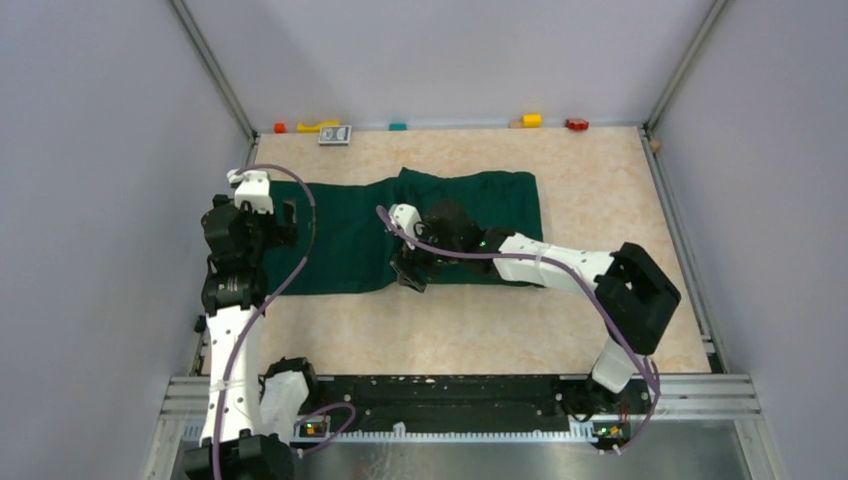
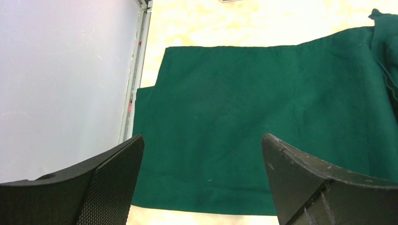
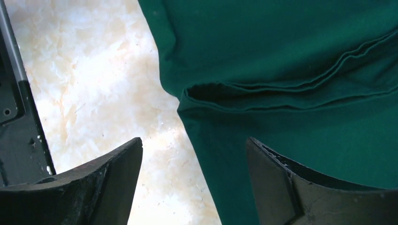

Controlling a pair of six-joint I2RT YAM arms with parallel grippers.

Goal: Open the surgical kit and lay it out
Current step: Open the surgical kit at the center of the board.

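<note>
Since your right pincer (image 3: 194, 145) hangs wide and empty over the folded edge (image 3: 202, 93) of the green cloth (image 1: 340, 250) lying mid-tabletop (image 1: 600, 180), go lower, pinch only the top layer, and peel it outward slowly. Your left pincer (image 2: 202, 140) is wide and empty too, over the cloth's left end.

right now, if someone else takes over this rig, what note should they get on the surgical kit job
Left gripper: open, empty, over the flat left part of the green cloth.
Right gripper: open, empty, over the cloth's near edge, where stacked folds show.
Cloth: on the table, left part spread flat, right part folded in layers.
Done: the cloth looks only partly opened.
Left: open the remaining folds. No tray or instruments are in view, so nothing is laid out yet.
</note>
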